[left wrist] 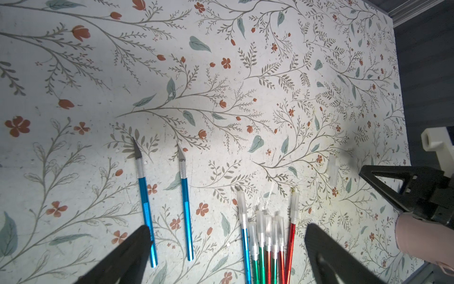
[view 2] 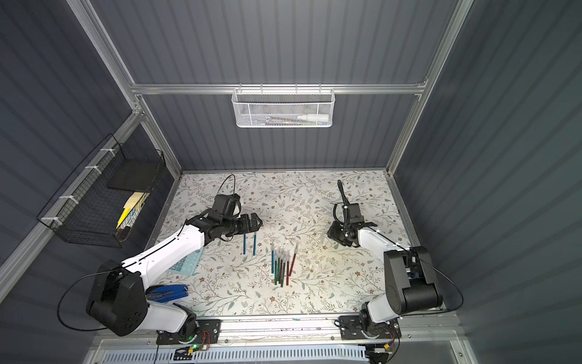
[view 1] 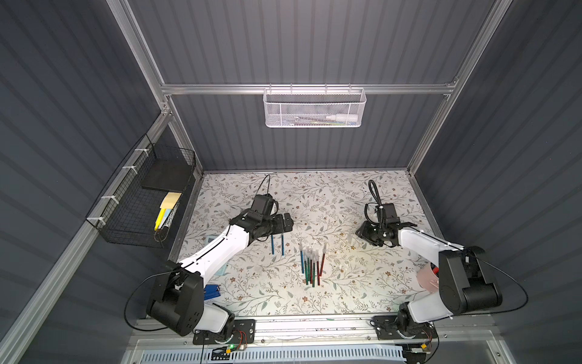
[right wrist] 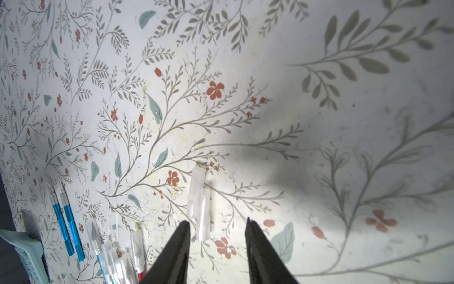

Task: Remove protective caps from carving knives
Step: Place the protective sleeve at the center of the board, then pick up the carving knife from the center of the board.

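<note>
Lying packed at table point(view 1: 252, 293) centre, the capped knives point(view 1: 311, 266) could be dragged together by the wide-open left gripper point(view 1: 285, 222), and the loose caps point(right wrist: 196, 191) at their two o'clock scattered by the parted, empty right gripper point(right wrist: 216, 221).

Tabletop point(view 1: 315, 201) brightly lit from overhead in both top views; brightest patch seen at 3 o'clock of carving knives point(view 1: 311, 268). Enclosure walls point(view 1: 63, 94) left dim. Table edge point(left wrist: 403, 110) curved by wide lens in left wrist view. In right wrist view, broad soft shadow thrown across tabletop; fingers point(right wrist: 172, 258) of right gripper point(right wrist: 217, 220) rendered blurred, close to lens.
</note>
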